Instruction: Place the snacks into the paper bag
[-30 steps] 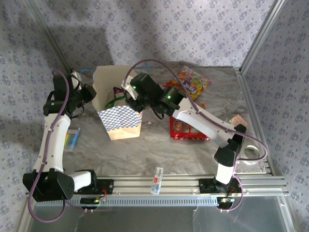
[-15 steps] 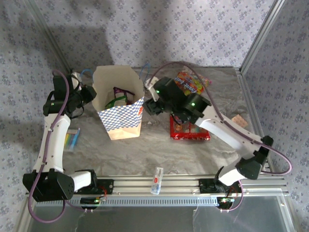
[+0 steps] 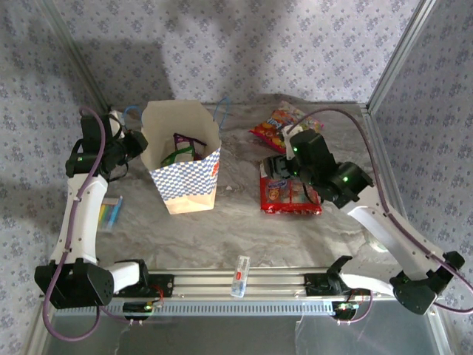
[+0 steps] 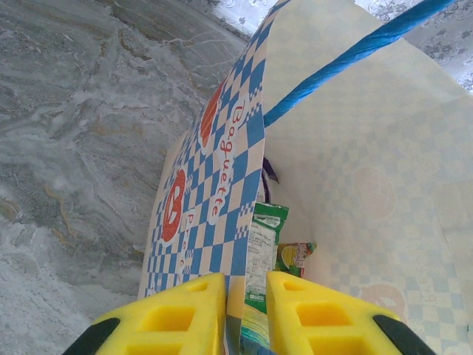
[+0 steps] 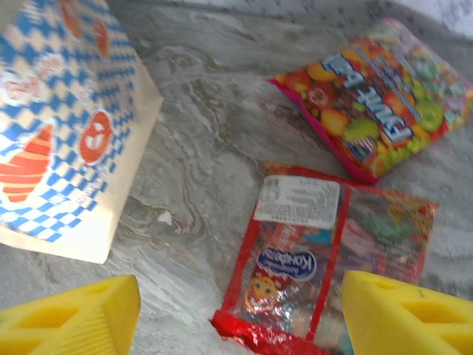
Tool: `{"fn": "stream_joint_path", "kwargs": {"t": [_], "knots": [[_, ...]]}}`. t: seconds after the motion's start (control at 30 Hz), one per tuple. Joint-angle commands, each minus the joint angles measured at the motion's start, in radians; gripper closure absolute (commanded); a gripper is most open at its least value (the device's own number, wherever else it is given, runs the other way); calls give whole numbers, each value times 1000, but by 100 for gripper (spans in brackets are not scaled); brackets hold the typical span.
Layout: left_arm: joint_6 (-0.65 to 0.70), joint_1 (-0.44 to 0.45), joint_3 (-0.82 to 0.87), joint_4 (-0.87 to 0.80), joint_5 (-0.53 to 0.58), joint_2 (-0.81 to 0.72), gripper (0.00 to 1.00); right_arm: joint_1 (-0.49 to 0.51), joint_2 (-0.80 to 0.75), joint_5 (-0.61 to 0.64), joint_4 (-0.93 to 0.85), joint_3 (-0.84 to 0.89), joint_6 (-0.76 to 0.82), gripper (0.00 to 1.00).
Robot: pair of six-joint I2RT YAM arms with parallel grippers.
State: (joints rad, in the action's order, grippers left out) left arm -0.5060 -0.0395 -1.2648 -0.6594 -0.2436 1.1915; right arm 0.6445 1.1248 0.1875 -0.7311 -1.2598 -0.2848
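- The paper bag (image 3: 185, 185), stood near the worktop's far-left corner, has the left gripper (image 4: 245, 296) beside it, part open and empty.
- The right gripper (image 5: 240, 310) is held wide open, empty, over a red packet (image 5: 325, 244).

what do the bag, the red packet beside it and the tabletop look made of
The paper bag looks like matte kraft paper: tan base, printed blue checks, crisp folds. The red packet seems glossy plastic film: glare, see-through front, crimped end. The table looks like a grey marbled sheet, possibly vinyl or stone; hard to tell.
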Motion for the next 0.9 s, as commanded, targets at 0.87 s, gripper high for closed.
{"fn": "stream_joint_path", "kwargs": {"t": [0.87], "knots": [[-14,-6,-23,-13,0,-9,71,-510,-56,-280,59,370,-181,20]]}}
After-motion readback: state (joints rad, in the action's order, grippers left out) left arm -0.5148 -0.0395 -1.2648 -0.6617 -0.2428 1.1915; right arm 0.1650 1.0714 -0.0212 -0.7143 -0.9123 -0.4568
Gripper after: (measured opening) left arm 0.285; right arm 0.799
